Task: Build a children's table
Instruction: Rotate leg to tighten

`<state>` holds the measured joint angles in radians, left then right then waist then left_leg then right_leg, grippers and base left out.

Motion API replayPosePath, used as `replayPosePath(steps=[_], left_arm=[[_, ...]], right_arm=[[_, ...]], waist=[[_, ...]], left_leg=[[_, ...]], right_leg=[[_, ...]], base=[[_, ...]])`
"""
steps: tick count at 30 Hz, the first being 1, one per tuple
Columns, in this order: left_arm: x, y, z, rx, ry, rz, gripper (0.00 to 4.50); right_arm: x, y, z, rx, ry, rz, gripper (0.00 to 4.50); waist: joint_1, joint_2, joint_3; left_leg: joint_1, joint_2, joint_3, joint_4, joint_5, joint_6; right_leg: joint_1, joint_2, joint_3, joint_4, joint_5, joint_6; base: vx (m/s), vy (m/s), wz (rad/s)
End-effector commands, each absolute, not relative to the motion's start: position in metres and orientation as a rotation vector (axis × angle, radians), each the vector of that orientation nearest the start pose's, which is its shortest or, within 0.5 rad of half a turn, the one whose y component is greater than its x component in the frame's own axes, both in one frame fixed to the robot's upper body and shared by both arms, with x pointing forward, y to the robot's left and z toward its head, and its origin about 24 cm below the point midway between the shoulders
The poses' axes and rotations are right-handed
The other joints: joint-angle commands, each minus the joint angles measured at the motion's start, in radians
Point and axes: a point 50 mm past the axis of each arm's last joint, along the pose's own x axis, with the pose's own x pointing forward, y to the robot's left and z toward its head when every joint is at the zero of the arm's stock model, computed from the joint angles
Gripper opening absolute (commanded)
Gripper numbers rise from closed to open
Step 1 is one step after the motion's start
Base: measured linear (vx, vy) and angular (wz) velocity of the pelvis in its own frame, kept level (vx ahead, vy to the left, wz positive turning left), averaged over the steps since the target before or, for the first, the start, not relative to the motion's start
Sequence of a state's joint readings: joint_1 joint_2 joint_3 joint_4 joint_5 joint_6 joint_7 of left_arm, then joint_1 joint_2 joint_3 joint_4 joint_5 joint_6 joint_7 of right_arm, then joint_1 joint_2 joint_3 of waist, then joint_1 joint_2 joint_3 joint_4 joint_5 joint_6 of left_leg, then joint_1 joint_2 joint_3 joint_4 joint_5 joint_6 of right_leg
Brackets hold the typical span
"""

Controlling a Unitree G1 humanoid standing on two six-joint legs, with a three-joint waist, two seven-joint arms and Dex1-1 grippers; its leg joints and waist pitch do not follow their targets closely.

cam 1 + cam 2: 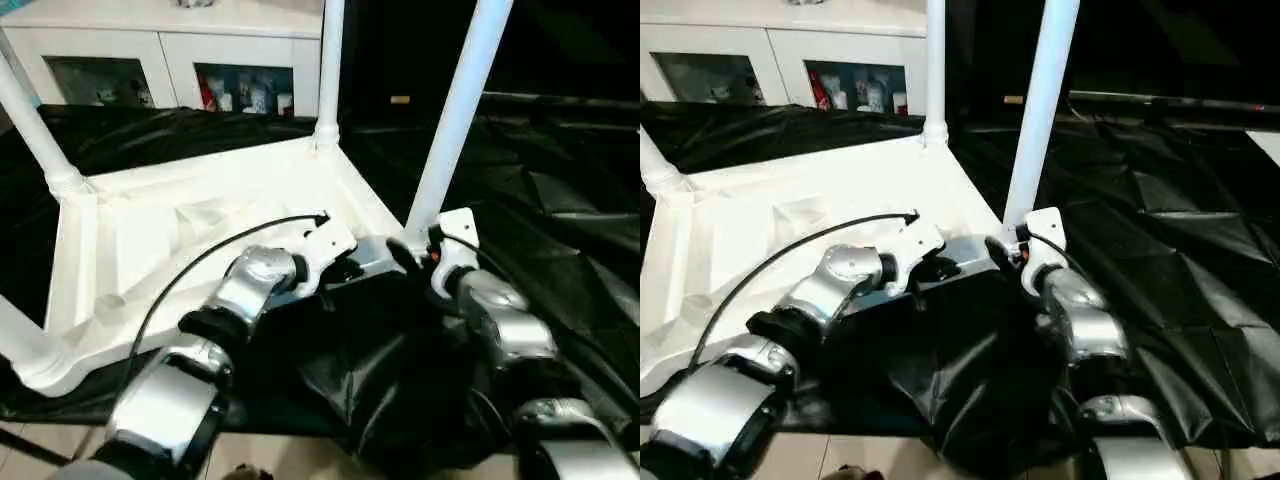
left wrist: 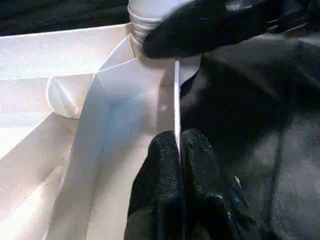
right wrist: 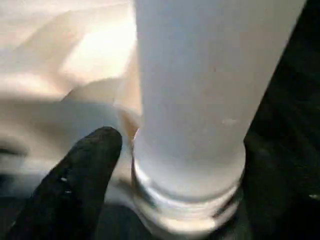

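The white tabletop [image 1: 190, 240] lies upside down on the black cloth, ribs up. Legs stand in its corner sockets: far left [image 1: 30, 125], far right [image 1: 329, 70], near right [image 1: 455, 120], near left [image 1: 15, 345]. My left gripper [image 1: 345, 270] is shut on the tabletop's thin near rim [image 2: 177, 95], with its fingertips [image 2: 167, 155] pinching the edge. My right gripper [image 1: 415, 248] is at the base of the near-right leg [image 3: 200, 90], open around it. One of its fingers [image 3: 85, 175] stands a small gap away from the threaded collar [image 3: 185, 200].
A black-draped work table [image 1: 570, 210] stretches away to the right, its cloth creased and bunched under my arms. At the back stands a white cabinet [image 1: 170, 55] with glass doors. A black cable [image 1: 200, 262] arcs over my left forearm. Floor [image 1: 270, 462] shows below the near edge.
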<state>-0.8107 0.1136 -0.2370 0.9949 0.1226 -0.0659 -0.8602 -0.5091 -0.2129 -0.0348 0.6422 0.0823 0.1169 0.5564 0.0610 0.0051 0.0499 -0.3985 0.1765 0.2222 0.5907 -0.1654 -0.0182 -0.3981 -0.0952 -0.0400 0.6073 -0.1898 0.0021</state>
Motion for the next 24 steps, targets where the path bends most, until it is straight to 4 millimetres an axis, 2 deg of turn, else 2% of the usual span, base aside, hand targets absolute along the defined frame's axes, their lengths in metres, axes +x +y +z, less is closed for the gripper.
replayPosePath(steps=[1,2,3,4,6,10,16,20,24], left_arm=[[0.345,0.061,0.062,0.376,0.213,-1.229,0.0],[0.341,0.07,0.061,0.385,0.209,-1.289,0.0],[0.34,0.072,0.061,0.387,0.208,-1.3,0.0],[0.334,0.085,0.06,0.403,0.217,-1.367,0.0],[0.332,0.094,0.06,0.41,0.229,-1.394,0.0],[0.328,0.108,0.064,0.402,0.241,-1.454,0.0],[0.321,0.117,0.068,0.406,0.249,-1.519,0.0],[0.321,0.119,0.069,0.412,0.251,-1.513,0.0],[0.322,0.118,0.069,0.406,0.249,-1.5,0.0]], right_arm=[[0.323,-0.125,0.038,-0.057,0.268,0.853,3.78],[0.319,-0.135,0.042,-0.076,0.271,0.92,3.78],[0.318,-0.136,0.043,-0.08,0.271,0.931,3.78],[0.313,-0.15,0.049,-0.106,0.283,1.013,3.78],[0.311,-0.158,0.053,-0.122,0.288,1.046,3.78],[0.307,-0.173,0.06,-0.159,0.306,1.119,3.78],[0.304,-0.178,0.063,-0.171,0.328,1.168,3.78],[0.302,-0.175,0.061,-0.169,0.341,1.193,3.43],[0.301,-0.172,0.059,-0.15,0.343,1.197,3.08]], waist=[[0.002,-0.015,-0.064],[0.003,-0.016,-0.065],[0.007,-0.016,-0.064],[0.009,-0.015,-0.063],[0.009,-0.01,-0.065],[0.018,-0.01,-0.064],[0.03,-0.009,-0.062],[0.03,-0.01,-0.063],[0.031,-0.01,-0.064]], left_leg=[[0.028,0.057,-0.04,-0.074,-0.266,0.046],[0.027,0.057,-0.039,-0.072,-0.254,0.052],[0.026,0.06,-0.04,-0.073,-0.244,0.06],[0.023,0.064,-0.037,-0.07,-0.227,0.08],[0.025,0.064,-0.032,-0.067,-0.216,0.087],[0.031,0.068,-0.029,-0.066,-0.221,0.073],[0.036,0.069,-0.028,-0.071,-0.249,0.041],[0.036,0.068,-0.03,-0.072,-0.254,0.029],[0.035,0.067,-0.029,-0.07,-0.233,0.036]], right_leg=[[0.034,-0.063,0.032,-0.084,-0.224,-0.201],[0.036,-0.061,0.032,-0.082,-0.208,-0.206],[0.04,-0.063,0.031,-0.08,-0.191,-0.211],[0.04,-0.058,0.029,-0.072,-0.149,-0.228],[0.035,-0.056,0.029,-0.067,-0.124,-0.247],[0.031,-0.058,0.03,-0.065,-0.132,-0.268],[0.025,-0.058,0.033,-0.066,-0.171,-0.258],[0.026,-0.06,0.034,-0.067,-0.182,-0.249],[0.028,-0.059,0.033,-0.064,-0.153,-0.25]], base=[[0.0,0.0,0.0],[0.0,0.0,0.0],[0.0,0.0,0.0],[0.0,0.0,0.0],[0.0,0.0,0.0],[0.0,0.0,0.0],[0.0,0.0,0.0],[0.0,0.0,0.0],[0.0,0.0,0.0]])
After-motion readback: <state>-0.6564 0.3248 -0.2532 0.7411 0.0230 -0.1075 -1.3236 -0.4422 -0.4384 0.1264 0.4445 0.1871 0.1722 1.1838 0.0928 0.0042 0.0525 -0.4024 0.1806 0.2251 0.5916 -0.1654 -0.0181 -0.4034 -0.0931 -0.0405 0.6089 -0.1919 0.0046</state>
